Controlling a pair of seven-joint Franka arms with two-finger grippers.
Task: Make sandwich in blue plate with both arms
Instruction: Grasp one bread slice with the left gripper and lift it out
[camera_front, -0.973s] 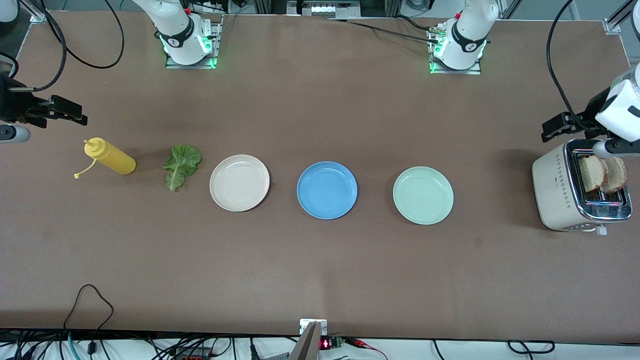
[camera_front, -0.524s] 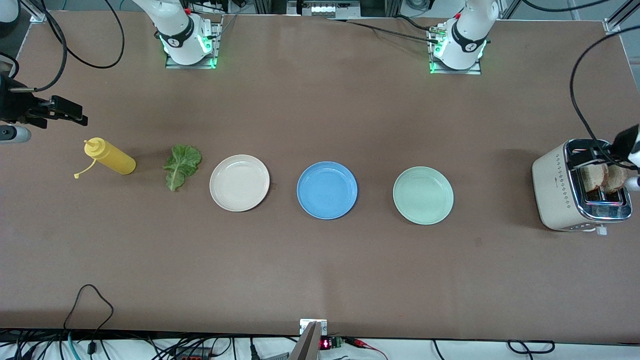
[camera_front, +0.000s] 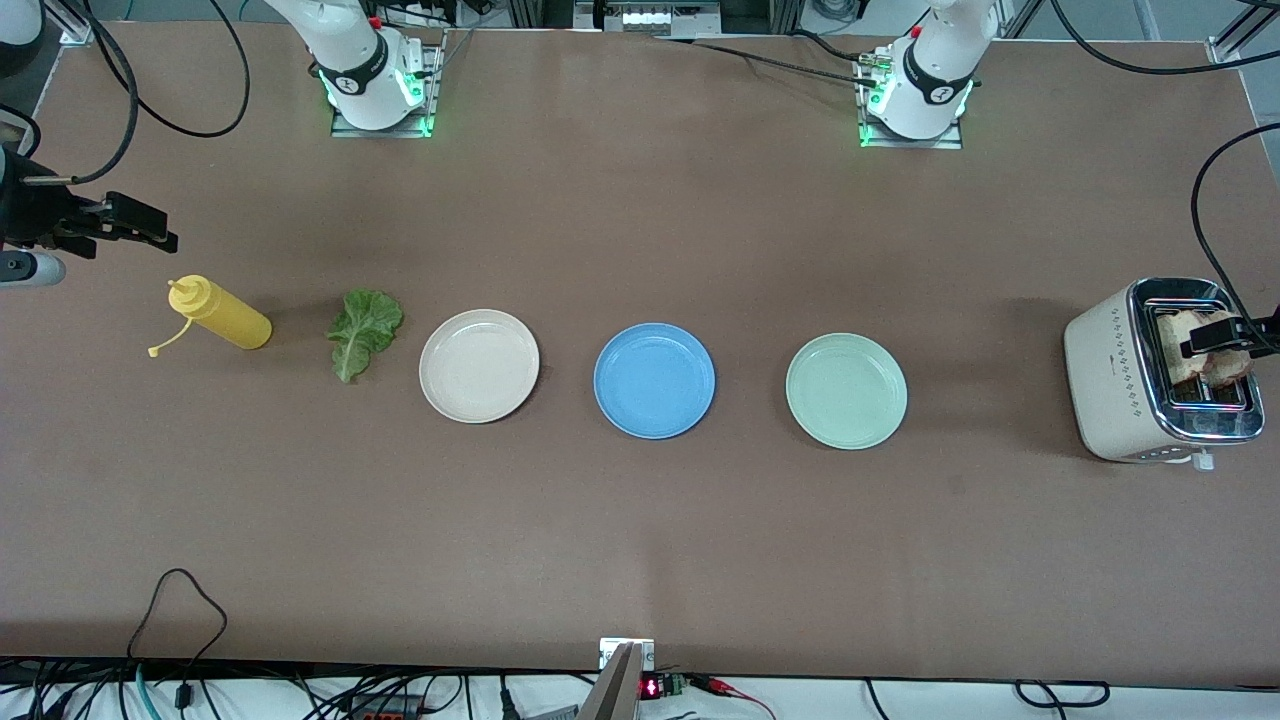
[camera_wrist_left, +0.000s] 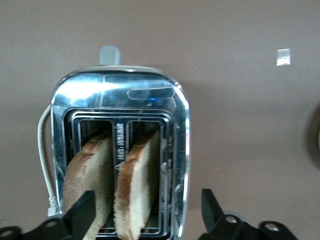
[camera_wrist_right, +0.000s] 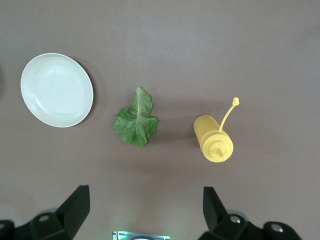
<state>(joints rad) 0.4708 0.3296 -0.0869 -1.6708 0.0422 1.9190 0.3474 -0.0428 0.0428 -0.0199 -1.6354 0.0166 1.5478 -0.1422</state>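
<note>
A brown table (camera_front: 640, 540) is carrying a row of items, with both arm bases standing along its edge farthest from the front camera. The blue plate (camera_front: 654, 380), round, plain and raised at the rim, is lying bare at mid-table between a cream-white plate (camera_front: 479, 365) toward the right arm's end and a pale green plate (camera_front: 846, 390) toward the left arm's end; all three plates are holding nothing. A ruffled green lettuce leaf (camera_front: 363, 328) is lying flat beside the cream-white plate, and a yellow squeeze bottle (camera_front: 218, 313) is lying on its side just past the leaf, its cap tethered and open. At the left arm's end a cream toaster (camera_front: 1118, 375) is standing with two slices of light brown bread (camera_wrist_left: 115, 187) sticking up, one in each slot. The left gripper (camera_wrist_left: 145, 212) is hanging over the toaster, its fingers (camera_wrist_left: 82, 215) spread wide, straddling one slice and gripping nothing. The right gripper (camera_wrist_right: 145, 212) is waiting in the air over the table edge near the bottle, fingers (camera_wrist_right: 75, 205) likewise spread wide and holding nothing
</note>
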